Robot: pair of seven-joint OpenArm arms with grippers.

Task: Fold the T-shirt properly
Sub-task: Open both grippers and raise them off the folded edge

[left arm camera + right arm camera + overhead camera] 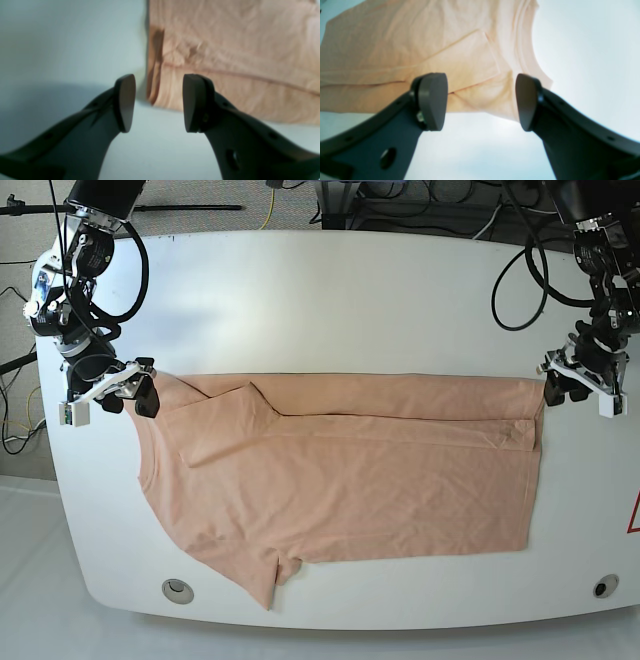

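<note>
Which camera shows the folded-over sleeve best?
The right wrist view: the folded sleeve fills the centre, its edges plain. The base view shows it small on the whole T-shirt. The left wrist view shows only the hem end.

A white rounded table (pixel 330 290) fills the room, black cables (pixel 420 205) (one yellow) trailing behind its far edge.

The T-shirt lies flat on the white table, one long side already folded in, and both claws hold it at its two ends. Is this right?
Not quite: neither claw holds the T-shirt. In both wrist views the left claw and right claw stand open and empty beside its ends. The rest is right.
</note>
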